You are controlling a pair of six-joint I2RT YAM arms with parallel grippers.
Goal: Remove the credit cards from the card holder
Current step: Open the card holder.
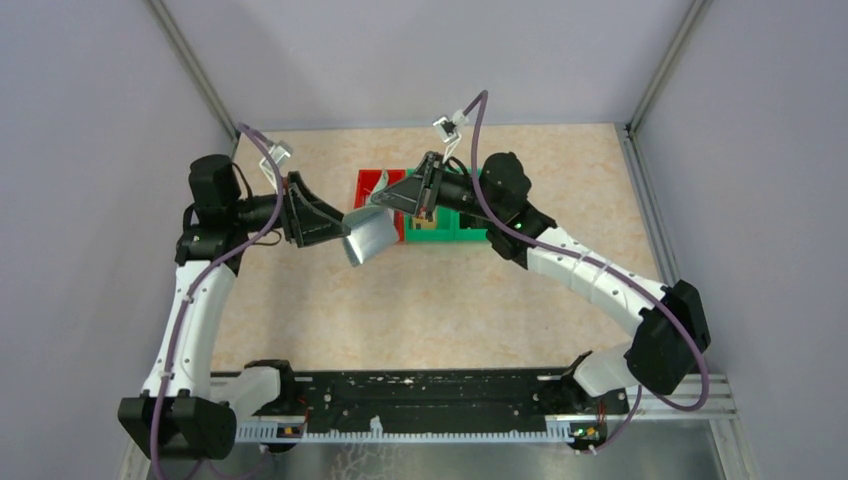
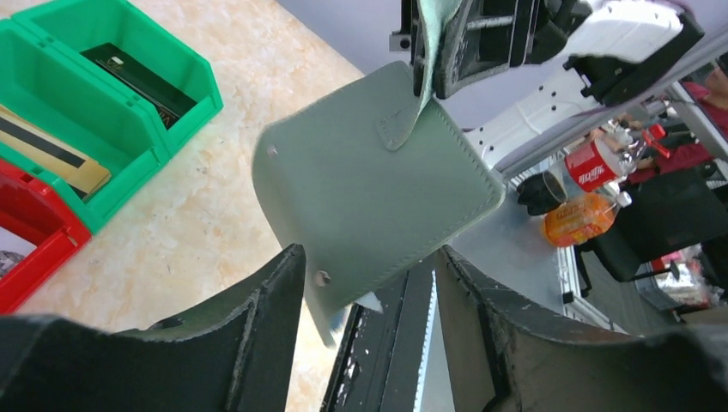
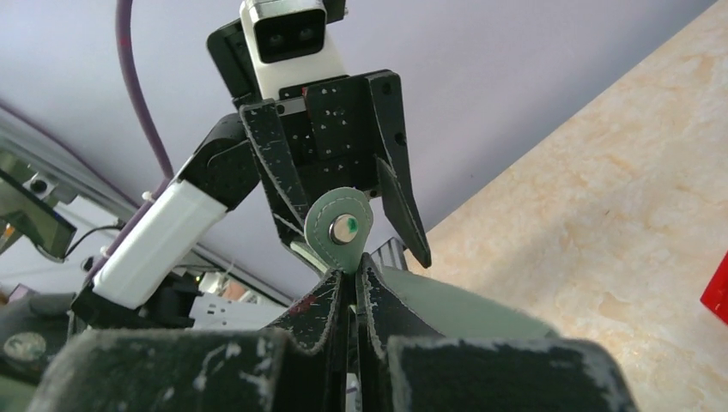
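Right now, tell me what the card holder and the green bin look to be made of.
Card holder: matte grey-green leather or imitation, judging by stitched edges and snap studs; which one is unclear. Green bin: hard moulded plastic, slightly glossy, uniform colour with sheen on its walls.

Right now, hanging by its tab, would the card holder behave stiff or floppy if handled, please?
Probably floppy: the card holder curves where it hangs from the tab pinched in the right gripper. Likely light, since that thin tab alone seems to carry it. It may swing or slip, as the left gripper stands open around its lower edge.
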